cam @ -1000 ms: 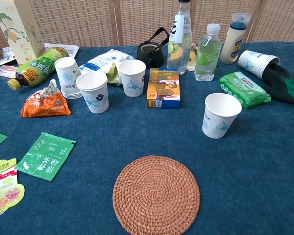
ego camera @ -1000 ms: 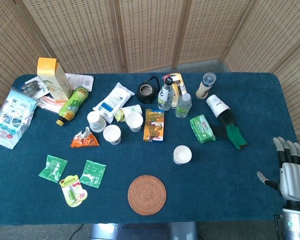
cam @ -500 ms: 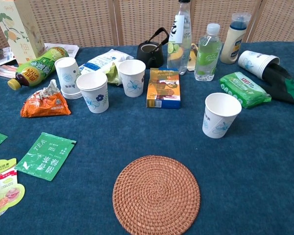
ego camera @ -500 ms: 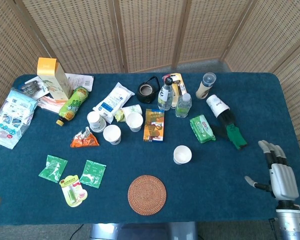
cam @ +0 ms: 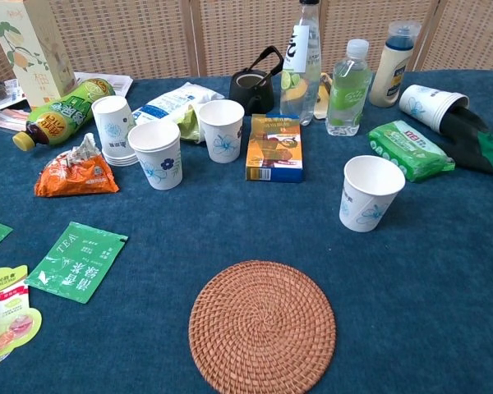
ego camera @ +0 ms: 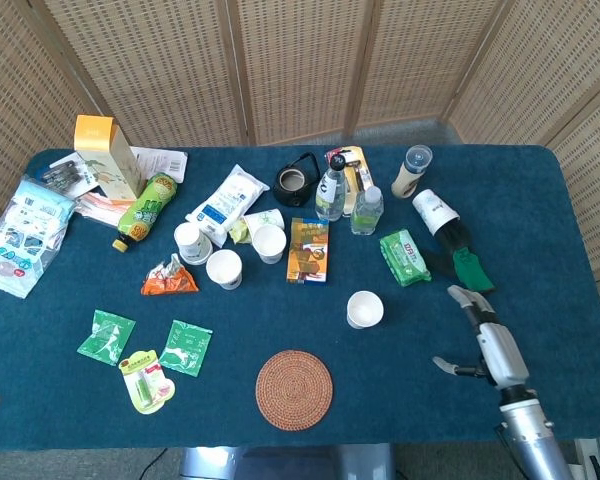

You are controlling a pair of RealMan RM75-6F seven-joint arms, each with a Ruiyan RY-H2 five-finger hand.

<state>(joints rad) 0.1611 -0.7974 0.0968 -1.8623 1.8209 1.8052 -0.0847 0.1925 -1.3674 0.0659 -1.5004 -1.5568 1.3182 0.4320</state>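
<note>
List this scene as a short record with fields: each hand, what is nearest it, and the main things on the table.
right hand: over the table's near right part, fingers apart, holding nothing
left hand: only a fingertip in view, at the left edge
nearest to right hand: green glove and a lone paper cup, neither touched
table: blue cloth
front centre: round woven mat
middle: orange box lying flat, more paper cups
back: black teapot, two clear bottles
left side: green tea packets, green bottle on its side

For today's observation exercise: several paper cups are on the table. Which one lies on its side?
The paper cup at the far right, tipped over beside the green wipes pack. The lone cup and the left cluster all stand on end, one stack upside down.
</note>
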